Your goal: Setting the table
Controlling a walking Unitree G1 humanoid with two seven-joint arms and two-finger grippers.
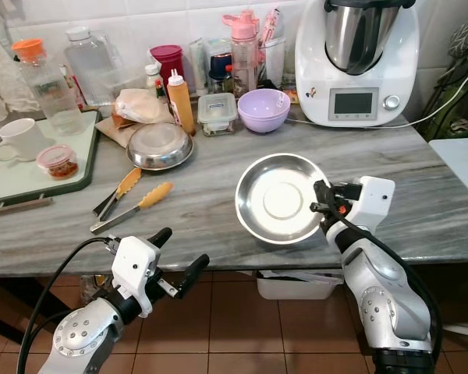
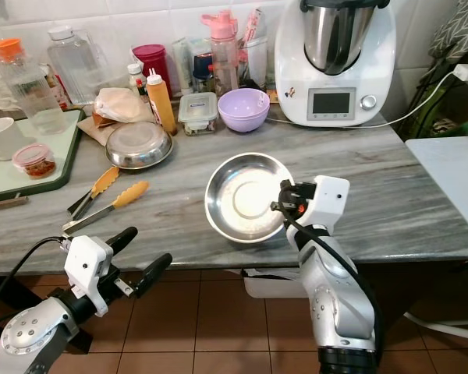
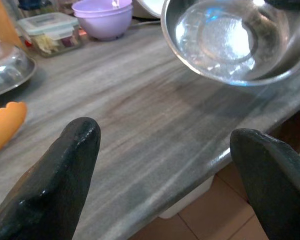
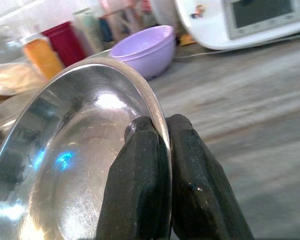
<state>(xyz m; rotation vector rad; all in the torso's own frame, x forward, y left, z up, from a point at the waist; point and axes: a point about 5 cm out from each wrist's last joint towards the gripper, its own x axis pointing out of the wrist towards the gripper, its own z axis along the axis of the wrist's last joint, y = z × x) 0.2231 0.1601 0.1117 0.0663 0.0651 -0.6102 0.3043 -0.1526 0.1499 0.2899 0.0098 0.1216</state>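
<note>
1. Left gripper (image 1: 179, 255) nearest the camera, above the front edge of the marble counter (image 1: 421, 195), fingers spread wide apart, nothing between them.
2. Right gripper (image 4: 160, 145) pinched tight on the rim of the steel plate (image 1: 281, 199), plate tilted, raised above the counter near its front edge.
3. Behind the plate: purple bowl (image 1: 264, 109), white kitchen machine (image 1: 357, 62).
4. Left of the plate: orange-tipped tongs (image 1: 132, 204), a second steel dish (image 1: 160, 146).

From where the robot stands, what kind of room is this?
Most likely a home kitchen: a marble-look counter against white tiles, with a food processor, tongs and sauce bottles. The right gripper holds a steel plate.
</note>
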